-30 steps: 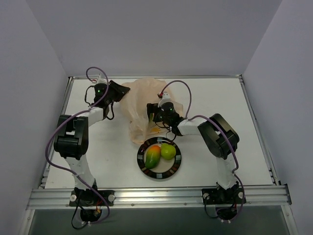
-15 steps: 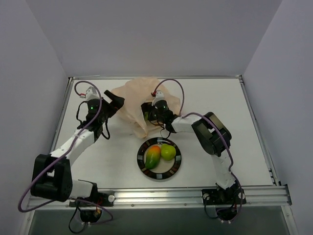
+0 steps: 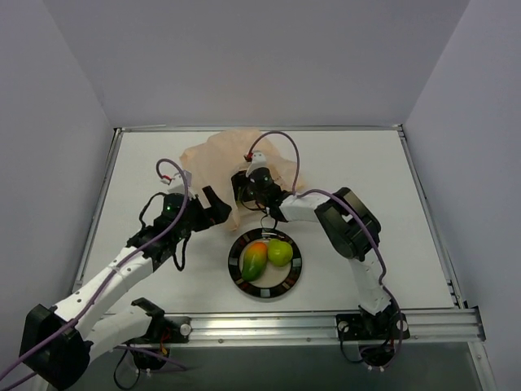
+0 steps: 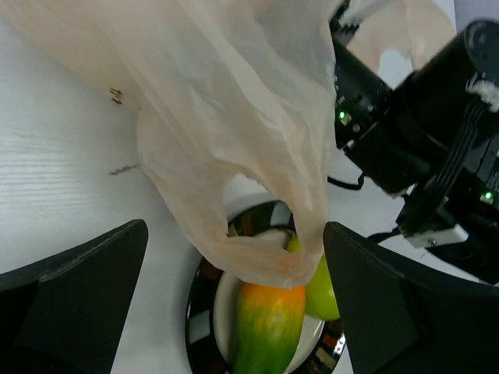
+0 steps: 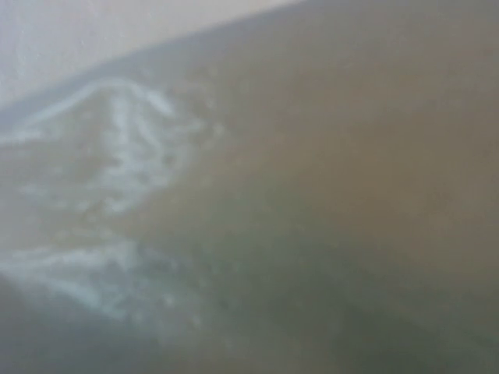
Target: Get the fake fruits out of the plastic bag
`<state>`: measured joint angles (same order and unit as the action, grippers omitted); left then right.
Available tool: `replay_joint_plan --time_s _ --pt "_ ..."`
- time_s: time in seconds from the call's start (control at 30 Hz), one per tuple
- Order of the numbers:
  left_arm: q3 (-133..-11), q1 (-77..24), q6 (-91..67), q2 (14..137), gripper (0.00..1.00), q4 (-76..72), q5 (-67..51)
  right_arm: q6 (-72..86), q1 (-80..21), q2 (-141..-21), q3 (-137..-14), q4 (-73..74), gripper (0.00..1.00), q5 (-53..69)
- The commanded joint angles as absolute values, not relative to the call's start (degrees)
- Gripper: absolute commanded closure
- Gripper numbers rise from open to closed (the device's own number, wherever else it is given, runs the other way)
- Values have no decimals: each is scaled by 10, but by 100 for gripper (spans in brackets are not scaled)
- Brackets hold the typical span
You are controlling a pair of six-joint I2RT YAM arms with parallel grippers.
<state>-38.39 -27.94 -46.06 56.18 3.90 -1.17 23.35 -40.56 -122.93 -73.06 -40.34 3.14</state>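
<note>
The peach plastic bag lies crumpled at the back middle of the table. Two fake fruits rest on the dark-rimmed plate: a green-orange mango and a rounder light-green one. My left gripper is open beside the bag's near left edge, holding nothing. In the left wrist view the bag hangs between the spread fingers, with the mango and green fruit beyond. My right gripper is pushed into the bag, its fingers partly hidden. The right wrist view shows only blurred plastic.
The right arm's dark wrist and cables sit close to the right of the left gripper. The plate stands just in front of the bag. Grey walls enclose the table, and a metal rail runs along the near edge.
My left gripper let go of the bag's far left side, opened, and drew back towards the plate. The bag slumped. My right gripper partly closed inside the bag.
</note>
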Motion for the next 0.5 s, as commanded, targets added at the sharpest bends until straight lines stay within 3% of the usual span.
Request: replay_joint_plan --time_s 0.0,0.33,0.43,0.47 --pt "-415 -306 -431 578 6 43 -47 232 -407 -1162 -700 -409 64 2" --pt "-483 -333 -383 678 2 10 -6 251 -406 -1030 -633 -370 67 -49" --pt "-502 -332 -376 708 28 -19 14 266 -407 -989 -592 -364 68 -54" --pt "-503 -330 -376 712 54 -37 19 268 -407 -976 -580 -364 68 -56"
